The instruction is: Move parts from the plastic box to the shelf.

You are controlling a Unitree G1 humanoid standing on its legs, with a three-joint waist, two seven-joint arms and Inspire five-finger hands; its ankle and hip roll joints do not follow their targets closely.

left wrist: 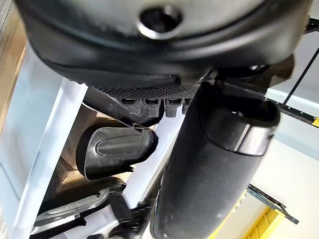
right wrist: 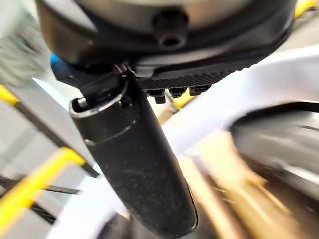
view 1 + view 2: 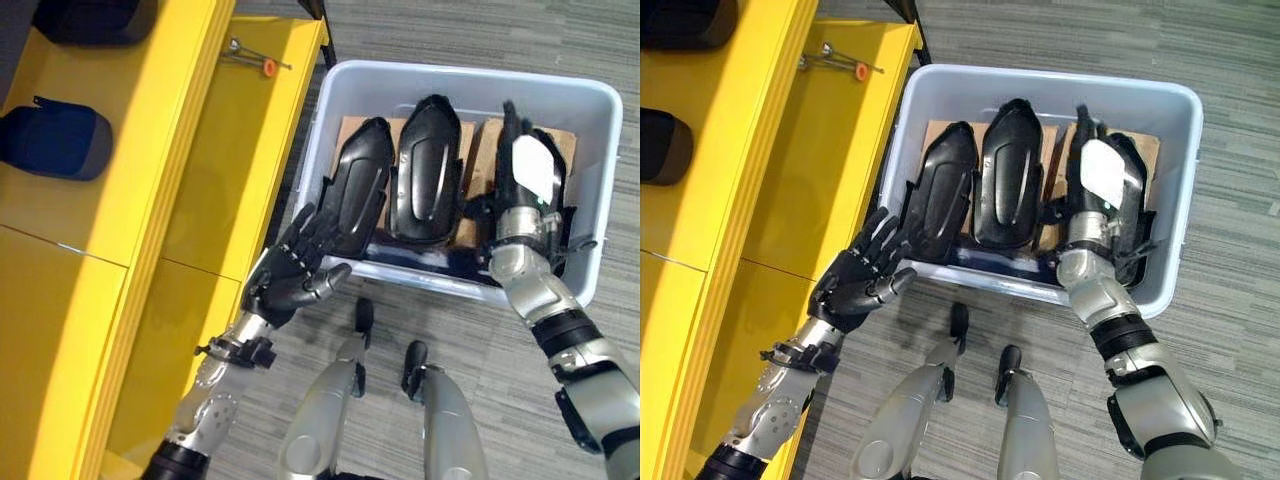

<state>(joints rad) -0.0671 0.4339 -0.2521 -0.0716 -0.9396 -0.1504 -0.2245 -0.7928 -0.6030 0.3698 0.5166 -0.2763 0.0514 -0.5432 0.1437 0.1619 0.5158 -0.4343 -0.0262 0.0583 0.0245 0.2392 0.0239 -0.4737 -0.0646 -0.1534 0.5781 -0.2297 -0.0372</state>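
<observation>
— Left eye view first, nearest things: where are the hands?

— Closest in, the left hand (image 3: 292, 270) hangs just outside the near left corner of the plastic box (image 3: 600, 150), palm down, fingers straight and spread apart, holding nothing. Its fingertips reach the box's near rim and the lower end of the left-most part.

— And the right?

— The right hand (image 3: 527, 175) is further in, reaching over the near wall into the right side of the box. It is moving above the right part (image 3: 562, 165), white cover showing on its back. Its fingers seem to run straight along the part, but they blend into the black plastic — yet they are open and do not grip it. The right wrist view is smeared.

— The parts themselves?

— Three black moulded shells stand side by side in the box on brown cardboard (image 3: 348, 130): the left part (image 3: 355, 180), the middle part (image 3: 430, 165) and that right one. All are in the box.

— Beyond that?

— The yellow shelf (image 3: 195, 130) runs along the box's left side, close against it. On its far end sits a thin metal tool with an orange tip (image 3: 268, 67). Two dark blue padded pieces (image 3: 55, 140) rest on the deeper level to the left.
</observation>
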